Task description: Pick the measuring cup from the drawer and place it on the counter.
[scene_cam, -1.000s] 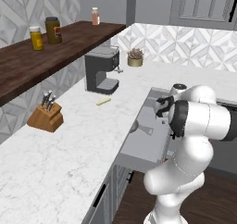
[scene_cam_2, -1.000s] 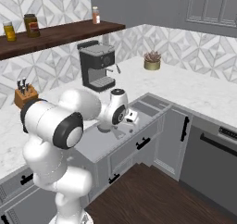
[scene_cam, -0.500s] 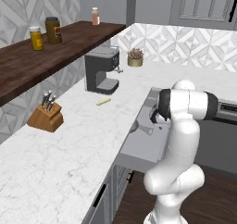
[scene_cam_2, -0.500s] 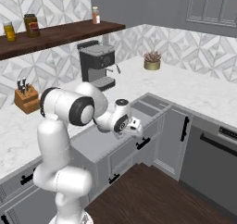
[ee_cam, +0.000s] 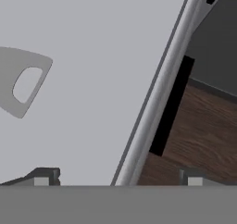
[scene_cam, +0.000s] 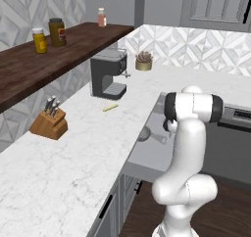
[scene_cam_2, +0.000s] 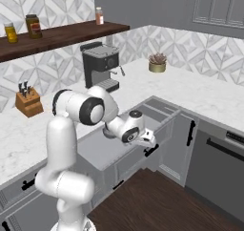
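The drawer (scene_cam: 147, 157) stands open in front of the counter (scene_cam: 73, 153), and the measuring cup (scene_cam: 145, 133) lies in it. On the counter, the knife block (scene_cam: 48, 123) is left of the coffee machine (scene_cam: 108, 77), below the shelf (scene_cam: 54, 55).

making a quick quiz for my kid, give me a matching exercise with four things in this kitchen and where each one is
Things:
1. measuring cup
2. knife block
3. jars
4. potted plant

Places:
A. on the dark wooden shelf
B. in the open drawer
C. on the counter, far corner by the wall
D. on the counter below the shelf

Pairs: 1-B, 2-D, 3-A, 4-C
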